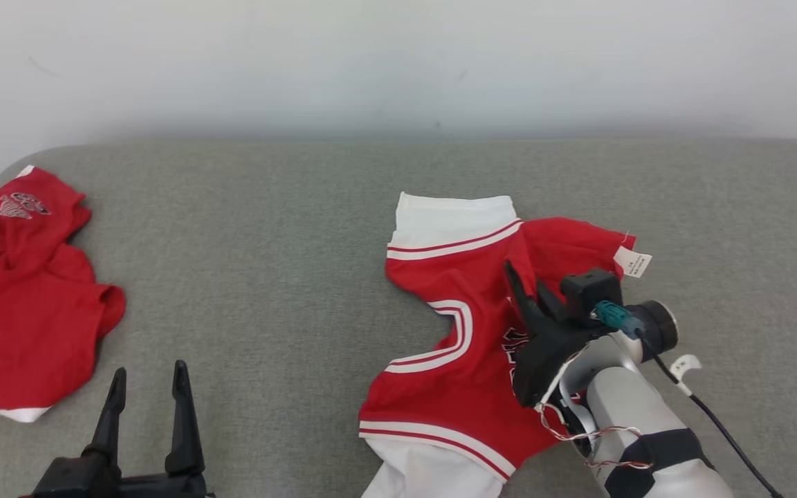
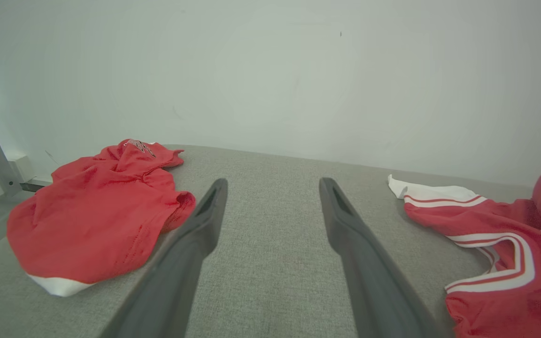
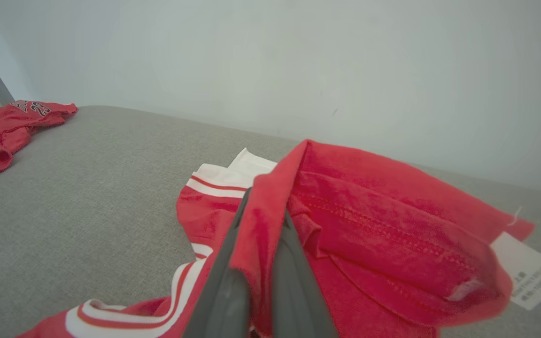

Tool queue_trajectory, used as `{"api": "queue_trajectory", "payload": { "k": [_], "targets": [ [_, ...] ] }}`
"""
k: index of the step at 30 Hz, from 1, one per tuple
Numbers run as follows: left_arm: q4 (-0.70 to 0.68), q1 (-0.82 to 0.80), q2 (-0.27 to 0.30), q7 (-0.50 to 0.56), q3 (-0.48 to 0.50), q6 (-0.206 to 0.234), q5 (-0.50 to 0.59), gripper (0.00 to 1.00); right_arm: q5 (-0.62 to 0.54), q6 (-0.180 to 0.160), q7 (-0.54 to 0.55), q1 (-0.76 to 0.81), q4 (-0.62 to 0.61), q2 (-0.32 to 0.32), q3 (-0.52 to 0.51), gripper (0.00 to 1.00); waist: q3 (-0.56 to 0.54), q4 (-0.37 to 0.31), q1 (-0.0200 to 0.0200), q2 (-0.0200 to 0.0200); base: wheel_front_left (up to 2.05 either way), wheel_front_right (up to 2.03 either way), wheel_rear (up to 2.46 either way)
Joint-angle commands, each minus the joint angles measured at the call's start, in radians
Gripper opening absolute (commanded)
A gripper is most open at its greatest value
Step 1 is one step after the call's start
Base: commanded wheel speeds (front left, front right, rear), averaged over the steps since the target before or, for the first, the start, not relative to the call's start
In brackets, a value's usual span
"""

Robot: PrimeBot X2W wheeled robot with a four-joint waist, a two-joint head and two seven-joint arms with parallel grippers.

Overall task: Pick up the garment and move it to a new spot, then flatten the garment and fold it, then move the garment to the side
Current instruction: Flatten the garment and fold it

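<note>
Nearest to me, the left gripper point(image 1: 149, 377) is hovering low over the grey padded table point(image 1: 267, 228), its jaws spread wide with nothing between them. A little further in, the right gripper point(image 1: 524, 277) is pinching a fold of the red jersey point(image 1: 454, 290), its fingers pressing together and the cloth bunching up over them. The jersey is lying right of the table's middle, partly doubled over, with its white-banded edges pointing toward and away from me and a white care label point(image 1: 632, 263) sticking out at the far right. It is looking light, limp and a bit slick, so I expect it to droop and slide from any single pinch. Taking hold at a stitched hem or banded edge seems safest. How many layers the fingers are catching I cannot quite tell. Off at the far left, a second red garment point(image 1: 18, 304) is sitting crumpled, well apart.
</note>
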Motion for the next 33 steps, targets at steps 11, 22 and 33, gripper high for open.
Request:
{"api": "queue_trajectory", "payload": {
  "k": [11,22,33],
  "targets": [
    [0.046,-0.031,-0.008,-0.001,-0.015,-0.003,0.004,1.0,0.09,-0.002,-0.095,-0.084,0.195,0.025,0.071,1.0,0.009,0.039,0.0,0.0,0.0,0.0,0.0],
    [0.014,0.015,0.011,-0.002,0.027,0.013,-0.006,1.0,0.142,-0.002,-0.117,0.023,-0.032,-0.112,-0.012,1.0,-0.021,-0.048,0.0,0.0,0.0,0.0,0.0],
    [0.007,0.0,0.008,-0.002,0.01,0.004,0.002,1.0,0.131,-0.002,-0.026,0.105,-0.076,-0.114,-0.057,1.0,0.003,-0.025,0.0,0.0,0.0,0.0,0.0]
  ]
}}
